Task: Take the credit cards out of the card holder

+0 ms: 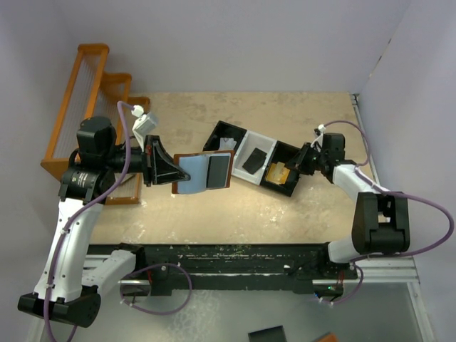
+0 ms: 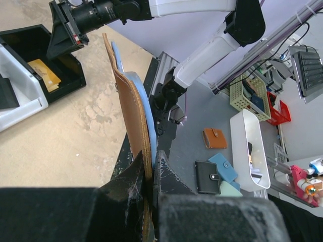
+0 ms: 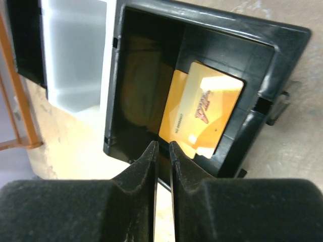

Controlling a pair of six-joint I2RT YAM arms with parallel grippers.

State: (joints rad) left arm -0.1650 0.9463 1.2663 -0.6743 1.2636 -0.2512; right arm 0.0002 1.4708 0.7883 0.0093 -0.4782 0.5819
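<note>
The brown card holder [image 1: 203, 172] hangs open above the table's middle, pale blue lining facing up, with a dark panel on its right half. My left gripper [image 1: 171, 171] is shut on its left edge; in the left wrist view the leather [image 2: 132, 111] stands edge-on between the fingers [image 2: 164, 176]. A gold-orange credit card [image 3: 202, 108] lies flat in the tray's right black compartment [image 1: 281, 187]. My right gripper [image 3: 162, 146] hovers just over that compartment's right side, its jaws a narrow slit apart with nothing between them. A black card [image 1: 254, 159] lies in the white middle compartment.
The three-compartment tray [image 1: 235, 128] sits angled at centre right. An orange wire rack [image 1: 78, 107] stands along the table's left edge behind my left arm. The white wall [image 1: 406, 85] closes the right side. Beyond the near edge, off the table, lie spare wallets [image 2: 214, 137].
</note>
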